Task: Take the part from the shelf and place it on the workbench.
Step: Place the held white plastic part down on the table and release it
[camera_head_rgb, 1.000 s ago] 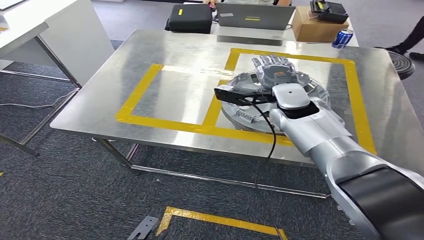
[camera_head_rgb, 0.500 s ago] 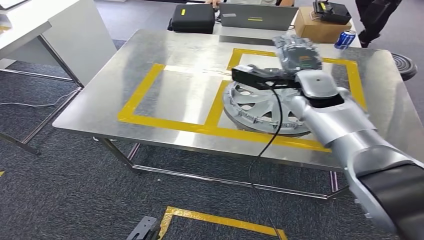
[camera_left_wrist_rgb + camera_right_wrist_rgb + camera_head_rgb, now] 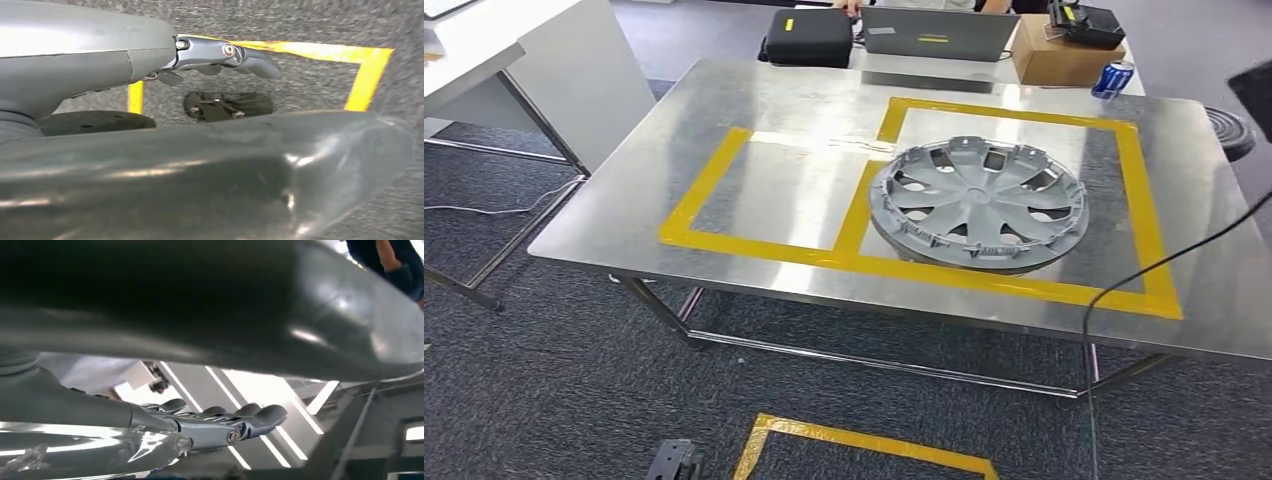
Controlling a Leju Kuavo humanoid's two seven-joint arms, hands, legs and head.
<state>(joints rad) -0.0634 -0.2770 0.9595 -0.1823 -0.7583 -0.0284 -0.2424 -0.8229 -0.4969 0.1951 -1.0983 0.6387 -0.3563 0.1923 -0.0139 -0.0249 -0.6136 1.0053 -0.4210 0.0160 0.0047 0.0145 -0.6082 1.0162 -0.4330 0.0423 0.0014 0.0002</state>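
Note:
The part, a grey spoked hubcap (image 3: 979, 200), lies flat on the steel workbench (image 3: 764, 190), inside the right yellow-taped rectangle, with its near-left rim over the tape line between the rectangles. Nothing touches it. In the right wrist view my right hand (image 3: 215, 422) is raised with its fingers stretched out toward ceiling lights and holds nothing. In the left wrist view my left hand (image 3: 220, 55) hangs over grey carpet and yellow floor tape, fingers extended and holding nothing.
Behind the bench stand a black case (image 3: 807, 37), a laptop (image 3: 934, 32), a cardboard box (image 3: 1054, 55) and a blue can (image 3: 1110, 77). A white table (image 3: 544, 60) is at the left. A black cable (image 3: 1144, 270) crosses the bench's right corner. A person (image 3: 390, 265) is near.
My right arm has lifted off the hubcap and swung up and to the right, out of the head view. The hubcap stays flat on the bench.

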